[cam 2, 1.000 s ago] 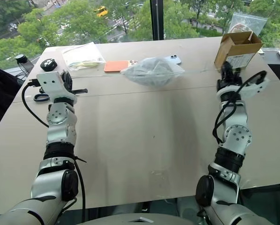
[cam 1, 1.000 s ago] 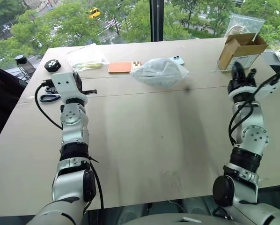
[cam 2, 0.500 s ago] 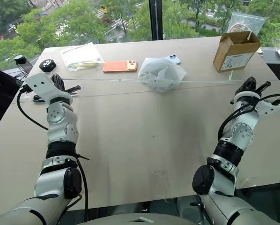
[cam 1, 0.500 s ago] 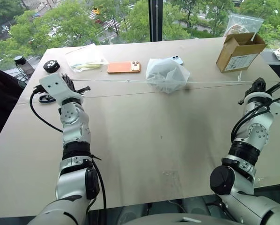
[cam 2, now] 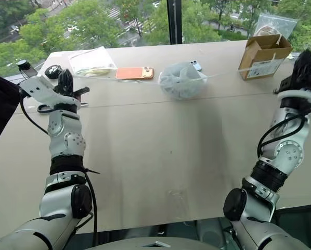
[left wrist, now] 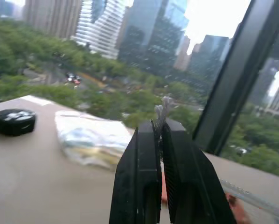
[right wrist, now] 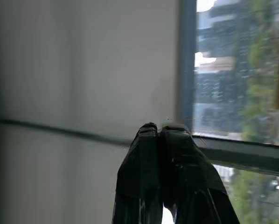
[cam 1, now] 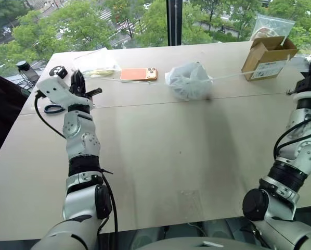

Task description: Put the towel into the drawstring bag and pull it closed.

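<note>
The drawstring bag (cam 1: 189,80) sits bunched at the far middle of the bench (cam 1: 160,156), its cords running out level to either side, so the pull axis lies left to right. The left hand (cam 1: 78,82) is clenched on the left cord's end (left wrist: 162,110). The right hand (cam 2: 302,66) is clenched at the far right; both are well apart from the bag, the left slightly nearer.

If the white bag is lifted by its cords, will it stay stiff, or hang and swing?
The bag looks thin and crumpled, so it would probably sag rather than hold shape. It seems light, and its bundle is small. With the cords stretched to both sides, it would likely swing.
</note>
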`<act>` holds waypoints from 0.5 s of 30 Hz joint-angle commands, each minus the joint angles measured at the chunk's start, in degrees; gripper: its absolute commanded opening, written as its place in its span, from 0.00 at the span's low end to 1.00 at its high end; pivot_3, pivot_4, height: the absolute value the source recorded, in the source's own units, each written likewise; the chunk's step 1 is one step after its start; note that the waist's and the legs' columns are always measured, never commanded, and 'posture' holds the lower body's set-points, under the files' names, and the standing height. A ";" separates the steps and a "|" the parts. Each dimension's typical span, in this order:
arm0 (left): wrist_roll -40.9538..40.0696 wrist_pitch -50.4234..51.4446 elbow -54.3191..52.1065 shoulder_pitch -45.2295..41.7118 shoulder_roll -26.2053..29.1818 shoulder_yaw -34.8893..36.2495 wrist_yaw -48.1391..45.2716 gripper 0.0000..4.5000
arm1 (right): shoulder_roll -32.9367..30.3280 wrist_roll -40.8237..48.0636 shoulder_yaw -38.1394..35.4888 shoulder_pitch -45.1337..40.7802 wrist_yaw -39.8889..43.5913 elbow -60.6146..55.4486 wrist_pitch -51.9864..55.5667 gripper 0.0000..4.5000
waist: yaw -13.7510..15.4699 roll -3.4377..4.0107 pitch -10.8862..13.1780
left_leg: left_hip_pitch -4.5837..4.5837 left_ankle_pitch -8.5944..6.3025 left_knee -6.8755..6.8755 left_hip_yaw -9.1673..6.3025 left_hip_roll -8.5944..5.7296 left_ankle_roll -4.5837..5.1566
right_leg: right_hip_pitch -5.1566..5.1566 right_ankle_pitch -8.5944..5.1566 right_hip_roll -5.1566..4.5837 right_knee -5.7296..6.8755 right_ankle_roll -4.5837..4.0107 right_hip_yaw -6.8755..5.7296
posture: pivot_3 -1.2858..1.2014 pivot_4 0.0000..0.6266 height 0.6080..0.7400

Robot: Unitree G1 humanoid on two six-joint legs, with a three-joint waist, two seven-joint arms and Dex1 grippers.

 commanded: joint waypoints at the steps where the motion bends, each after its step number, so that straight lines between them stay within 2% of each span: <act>1: -1.75 -1.42 -2.10 0.04 0.75 2.16 -2.57 0.01 | -0.26 1.27 0.77 1.38 0.32 -0.36 0.44 0.00 | -0.14 -0.01 -0.01 | 0.02 0.00 0.00 0.01 0.02 0.00 | 0.01 0.00 0.01 0.02 0.00 0.01 | 0.52 0.24 1.00; 4: -2.95 -0.95 -4.23 2.14 0.47 1.39 -6.98 0.01 | -0.55 0.02 1.46 2.94 -0.13 0.62 0.39 0.00 | -0.11 0.00 0.00 | 0.08 0.00 0.00 0.09 0.03 0.01 | 0.00 0.00 0.04 0.10 0.00 0.09 | 0.52 0.24 1.00; 9: -6.30 2.37 -7.21 4.56 0.92 2.13 -11.28 0.01 | -3.65 3.12 2.13 6.51 3.15 0.63 5.56 0.00 | 0.18 0.00 0.00 | 0.05 0.00 0.00 0.21 0.03 0.00 | -0.04 0.00 0.03 0.07 0.00 0.20 | 0.52 0.24 1.00; 15: -8.29 3.19 -11.97 7.26 3.87 6.35 -10.76 0.01 | -7.67 9.91 -3.98 5.94 5.82 2.99 4.62 0.00 | 0.16 0.00 0.00 | 0.06 -0.01 0.00 0.26 0.07 0.01 | -0.04 0.00 0.06 0.06 -0.01 0.25 | 0.52 0.24 1.00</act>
